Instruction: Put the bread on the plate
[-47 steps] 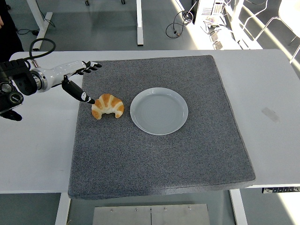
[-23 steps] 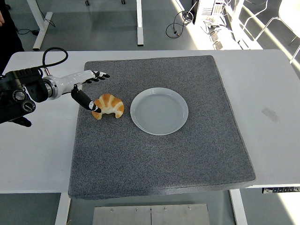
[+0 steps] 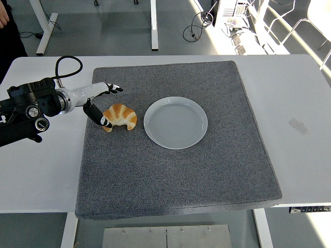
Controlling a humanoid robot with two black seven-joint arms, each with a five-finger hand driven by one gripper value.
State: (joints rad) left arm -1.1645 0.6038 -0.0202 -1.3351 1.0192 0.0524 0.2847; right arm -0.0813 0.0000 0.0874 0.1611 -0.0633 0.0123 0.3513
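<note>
Your left hand (image 3: 98,101) had its fingers (image 3: 115,88) released, thumb touching the bread (image 3: 120,117); plate (image 3: 176,122) beside it carried no writing.

One croissant (image 3: 119,117), one white plate (image 3: 176,122) and one grey mat (image 3: 176,170) were on one white bench (image 3: 300,103). One robot hand (image 3: 98,101) was in view, carried by one black arm (image 3: 26,108). One person (image 3: 8,26) showed at the top left corner.

Left arm (image 3: 26,108): black housing, round silver joint caps, looped black cable (image 3: 67,62); white hand (image 3: 90,95), black fingertips (image 3: 116,88).
</note>
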